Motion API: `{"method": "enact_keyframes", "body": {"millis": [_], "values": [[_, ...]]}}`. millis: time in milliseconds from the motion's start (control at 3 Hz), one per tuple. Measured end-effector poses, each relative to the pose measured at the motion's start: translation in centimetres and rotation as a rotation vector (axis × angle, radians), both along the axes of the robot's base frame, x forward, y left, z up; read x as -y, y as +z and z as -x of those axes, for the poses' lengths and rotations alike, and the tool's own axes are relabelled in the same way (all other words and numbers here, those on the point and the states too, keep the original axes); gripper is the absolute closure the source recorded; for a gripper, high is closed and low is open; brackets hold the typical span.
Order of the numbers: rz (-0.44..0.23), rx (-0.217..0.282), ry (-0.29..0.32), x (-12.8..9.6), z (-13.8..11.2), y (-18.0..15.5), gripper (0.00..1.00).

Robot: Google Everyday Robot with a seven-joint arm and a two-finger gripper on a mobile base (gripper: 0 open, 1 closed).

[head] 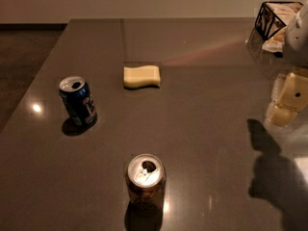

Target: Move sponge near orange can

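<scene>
The pale yellow sponge [141, 76] lies flat on the dark tabletop [207, 129], a little behind the middle. The brownish-orange can [146, 182] stands upright near the front edge, almost straight in front of the sponge and well apart from it. My gripper [286, 102], with cream-coloured parts, hangs above the table at the right edge of the view. It is far to the right of the sponge and holds nothing that I can see. Its shadow falls on the table below it.
A dark blue can [78, 102] stands upright at the left, between the sponge and the orange can in depth. A black wire basket [269, 18] with pale contents sits at the back right corner. The table's left edge runs diagonally, with floor beyond.
</scene>
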State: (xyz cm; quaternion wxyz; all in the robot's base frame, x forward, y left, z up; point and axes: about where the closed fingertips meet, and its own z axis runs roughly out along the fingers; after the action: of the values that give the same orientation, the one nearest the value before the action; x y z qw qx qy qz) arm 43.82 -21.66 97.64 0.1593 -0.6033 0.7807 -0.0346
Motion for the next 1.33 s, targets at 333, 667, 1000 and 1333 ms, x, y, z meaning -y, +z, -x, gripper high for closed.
{"method": "enact_keyframes", "body": {"millis": [333,667,1000,1333], "values": [[0.000,0.000,0.000,0.0,0.0,0.0,0.00],[-0.013,0.003,0.043,-1.7,-2.7,-0.2,0.00],[-0.038,0.006,0.094,-4.8,-7.4,-0.8,0.00],[-0.086,0.006,0.141,-8.8,-11.5,-1.7,0.00]]}}
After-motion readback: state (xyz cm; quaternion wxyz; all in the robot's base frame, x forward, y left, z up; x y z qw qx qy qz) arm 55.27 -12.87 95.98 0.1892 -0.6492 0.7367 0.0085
